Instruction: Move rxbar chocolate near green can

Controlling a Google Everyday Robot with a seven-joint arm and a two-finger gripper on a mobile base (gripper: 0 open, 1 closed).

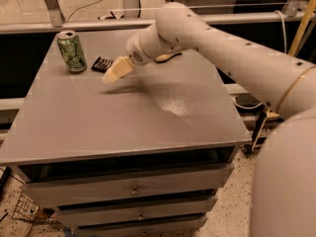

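My claw hangs empty just beside the rxbar chocolate; spread or closed, I cannot tell. The bar lies flat near the green can, at the counter's far-left corner. Looks delivered.

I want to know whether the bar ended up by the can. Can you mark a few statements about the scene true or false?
1. The can stands upright. True.
2. The bar lies flat on the table, close beside the can. True.
3. The gripper holds the bar in the air. False: the bar lies on the table, and the gripper is just beside it, on the side away from the can.
4. The can stands at the table's near edge. False: it stands near a far corner.
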